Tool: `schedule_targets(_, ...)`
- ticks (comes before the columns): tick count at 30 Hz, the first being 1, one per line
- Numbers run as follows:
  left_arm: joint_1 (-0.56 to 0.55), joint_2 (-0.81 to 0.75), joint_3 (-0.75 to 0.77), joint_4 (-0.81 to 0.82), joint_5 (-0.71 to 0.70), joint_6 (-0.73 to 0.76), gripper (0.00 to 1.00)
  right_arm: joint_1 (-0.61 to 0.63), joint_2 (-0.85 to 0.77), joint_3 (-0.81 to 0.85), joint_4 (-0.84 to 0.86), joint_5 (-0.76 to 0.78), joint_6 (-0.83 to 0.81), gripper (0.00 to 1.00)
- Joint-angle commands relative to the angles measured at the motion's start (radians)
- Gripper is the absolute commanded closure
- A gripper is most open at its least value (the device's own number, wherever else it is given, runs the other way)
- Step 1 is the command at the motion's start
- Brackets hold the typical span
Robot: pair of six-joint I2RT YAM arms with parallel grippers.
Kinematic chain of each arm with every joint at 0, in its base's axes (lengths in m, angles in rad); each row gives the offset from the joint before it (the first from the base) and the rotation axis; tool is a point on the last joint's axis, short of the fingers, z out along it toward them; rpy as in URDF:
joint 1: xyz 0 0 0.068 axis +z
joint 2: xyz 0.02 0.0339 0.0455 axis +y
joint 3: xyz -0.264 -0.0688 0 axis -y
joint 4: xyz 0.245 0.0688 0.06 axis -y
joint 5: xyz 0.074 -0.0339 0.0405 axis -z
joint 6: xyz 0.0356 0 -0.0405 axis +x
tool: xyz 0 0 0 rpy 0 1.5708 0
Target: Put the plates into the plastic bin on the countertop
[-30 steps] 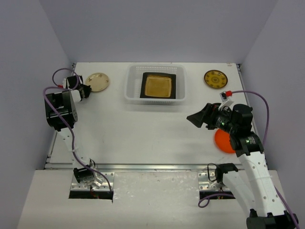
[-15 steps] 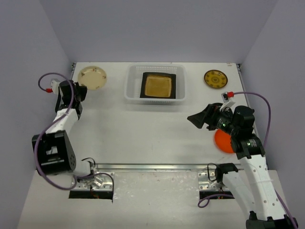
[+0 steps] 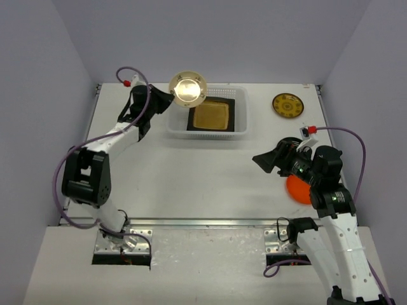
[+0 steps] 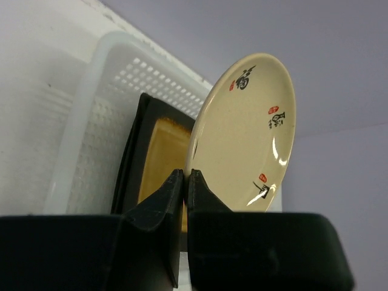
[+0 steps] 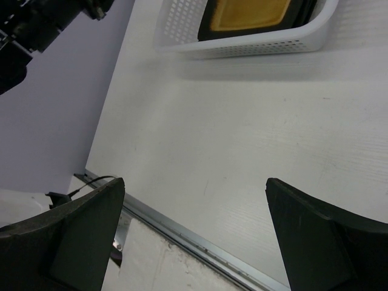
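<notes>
**Left arm carrying a plate to the bin.** My left pincer point(image 4: 185, 177), clamped on the rim of the cream plate point(image 4: 242, 133), has swung in one second from the desk's point(image 3: 191, 171) left edge to the bin point(image 3: 175, 127). The bin and the amber plate point(image 3: 211, 115) inside it now lie just below and beyond the pincer. I judge release to be next. My right pincer point(image 3: 262, 159) hangs wide open, with the orange plate point(image 3: 297, 189) behind it.

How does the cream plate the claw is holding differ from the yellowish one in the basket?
The cream plate is round, the amber plate square. The cream plate is pale with black and red marks; the amber plate has a dark rim. The left claw pinches the cream plate's edge, tilted in mid-air near the plastic bin; the amber plate lies flat inside. Both look glossy.
</notes>
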Motion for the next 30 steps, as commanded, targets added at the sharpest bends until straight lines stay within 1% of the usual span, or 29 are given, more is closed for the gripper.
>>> schedule_targets(1, -0.061, 0.202, 0.170, 0.021, 0.137, 0.065, 1.00, -0.001, -0.030, 0.033, -0.019, 0.043, 0.006, 0.01)
schedule_targets(3, -0.075, 0.277, 0.237, 0.004, 0.187, 0.072, 1.00, -0.001, -0.029, 0.033, -0.028, 0.049, 0.002, 0.01)
schedule_targets(6, -0.102, 0.374, 0.350, -0.070, 0.165, 0.094, 1.00, -0.001, -0.024, 0.033, -0.040, 0.058, -0.007, 0.01)
schedule_targets(10, -0.114, 0.412, 0.374, -0.095, 0.148, 0.087, 1.00, -0.001, -0.019, 0.045, -0.055, 0.066, -0.019, 0.01)
schedule_targets(11, -0.115, 0.418, 0.377, -0.109, 0.136, 0.087, 0.92, -0.001, -0.018, 0.049, -0.060, 0.073, -0.024, 0.01)
schedule_targets(13, -0.117, 0.422, 0.376, -0.116, 0.125, 0.088, 0.71, -0.001, -0.016, 0.053, -0.066, 0.075, -0.030, 0.01)
schedule_targets(15, -0.119, 0.421, 0.377, -0.123, 0.112, 0.092, 0.56, -0.001, -0.009, 0.052, -0.066, 0.075, -0.032, 0.01)
schedule_targets(17, -0.118, 0.413, 0.379, -0.136, 0.097, 0.093, 0.45, -0.001, -0.003, 0.049, -0.068, 0.075, -0.032, 0.01)
schedule_targets(18, -0.119, 0.407, 0.380, -0.146, 0.086, 0.093, 0.41, -0.001, 0.001, 0.047, -0.068, 0.075, -0.033, 0.01)
schedule_targets(19, -0.119, 0.399, 0.381, -0.146, 0.085, 0.093, 0.40, -0.001, 0.002, 0.047, -0.068, 0.075, -0.033, 0.01)
schedule_targets(20, -0.119, 0.375, 0.376, -0.154, 0.075, 0.097, 0.36, -0.001, 0.012, 0.046, -0.067, 0.079, -0.042, 0.01)
schedule_targets(21, -0.120, 0.346, 0.369, -0.162, 0.063, 0.102, 0.32, -0.001, 0.024, 0.045, -0.067, 0.084, -0.050, 0.01)
schedule_targets(24, -0.123, 0.240, 0.335, -0.166, 0.036, 0.118, 0.26, -0.001, 0.071, 0.041, -0.068, 0.105, -0.061, 0.01)
schedule_targets(25, -0.128, 0.186, 0.320, -0.197, 0.026, 0.132, 0.10, -0.001, 0.096, 0.035, -0.062, 0.131, -0.060, 0.01)
schedule_targets(26, -0.134, 0.133, 0.303, -0.215, 0.018, 0.145, 0.00, -0.001, 0.120, 0.031, -0.056, 0.146, -0.056, 0.01)
schedule_targets(27, -0.139, 0.081, 0.279, -0.240, 0.010, 0.161, 0.00, 0.000, 0.142, 0.028, -0.045, 0.165, -0.047, 0.01)
schedule_targets(29, -0.156, -0.131, 0.131, -0.264, -0.001, 0.183, 0.00, -0.001, 0.226, 0.023, 0.020, 0.218, -0.007, 0.01)
schedule_targets(30, -0.163, -0.210, 0.073, -0.266, -0.002, 0.190, 0.00, -0.002, 0.263, 0.025, 0.044, 0.238, -0.004, 0.01)
